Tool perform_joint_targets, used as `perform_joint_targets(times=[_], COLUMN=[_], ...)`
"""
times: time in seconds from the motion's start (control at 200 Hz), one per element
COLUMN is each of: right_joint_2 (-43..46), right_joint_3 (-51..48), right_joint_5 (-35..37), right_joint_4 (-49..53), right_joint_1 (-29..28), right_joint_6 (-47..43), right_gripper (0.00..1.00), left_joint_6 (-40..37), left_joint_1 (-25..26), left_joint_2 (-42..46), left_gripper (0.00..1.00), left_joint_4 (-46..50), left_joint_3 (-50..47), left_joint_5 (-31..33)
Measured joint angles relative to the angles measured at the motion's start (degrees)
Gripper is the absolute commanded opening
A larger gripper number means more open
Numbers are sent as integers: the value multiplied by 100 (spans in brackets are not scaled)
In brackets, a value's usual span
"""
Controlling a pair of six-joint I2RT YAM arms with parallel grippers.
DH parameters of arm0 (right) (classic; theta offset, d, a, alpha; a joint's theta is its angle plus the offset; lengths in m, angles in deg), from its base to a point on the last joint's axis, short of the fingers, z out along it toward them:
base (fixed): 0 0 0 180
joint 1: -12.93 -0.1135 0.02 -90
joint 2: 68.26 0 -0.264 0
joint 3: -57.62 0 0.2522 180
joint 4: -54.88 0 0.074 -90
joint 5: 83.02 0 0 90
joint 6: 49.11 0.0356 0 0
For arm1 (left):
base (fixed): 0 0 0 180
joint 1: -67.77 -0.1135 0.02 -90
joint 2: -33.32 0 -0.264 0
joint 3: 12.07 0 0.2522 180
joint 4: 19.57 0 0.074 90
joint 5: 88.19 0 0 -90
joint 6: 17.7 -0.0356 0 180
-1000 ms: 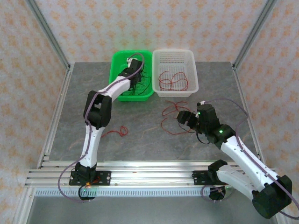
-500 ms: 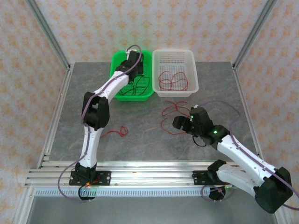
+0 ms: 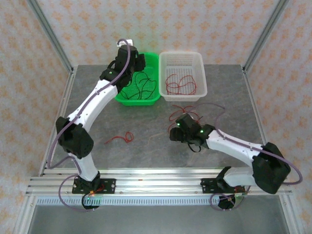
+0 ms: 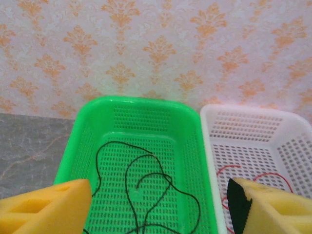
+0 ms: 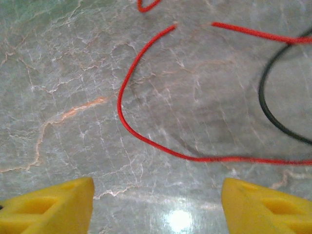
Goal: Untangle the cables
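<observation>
Now the left claw [image 4: 158, 207] stands wide above the far-edge green basket [image 4: 136, 101]; the right claw [image 5: 156, 204], also wide, hovers over a red cable [image 5: 120, 102] mid-worktop [image 5: 63, 73].

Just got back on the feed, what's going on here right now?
The left gripper hangs open above the green basket, where black cables lie; it holds nothing. The white basket beside it holds red cables. The right gripper is low over the table, jaws open, above a red cable and a black cable from the tangle in front of the white basket. A lone red cable lies apart, left of centre. Sorting looks partway done.
</observation>
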Motion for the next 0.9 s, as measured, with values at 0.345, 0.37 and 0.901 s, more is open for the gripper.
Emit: perform_joint_targets(times=[0.345, 0.37, 0.901], right_joint_2=[-1532, -1620, -2802], right_joint_3=[1104, 1163, 1869], right_joint_5=[-63, -72, -44], right_joint_4=[177, 192, 505], right_joint_1=[0, 0, 2], right_joint_6=[-1856, -1947, -2968], right_gripper=[59, 59, 0], left_joint_6=[343, 363, 750], left_joint_1=[118, 142, 374], left_joint_2=[850, 916, 2197], left_gripper=[76, 76, 76], left_joint_4=[-68, -68, -221], left_joint_3=[-1399, -1475, -2625], left_joint_5=[-144, -146, -138])
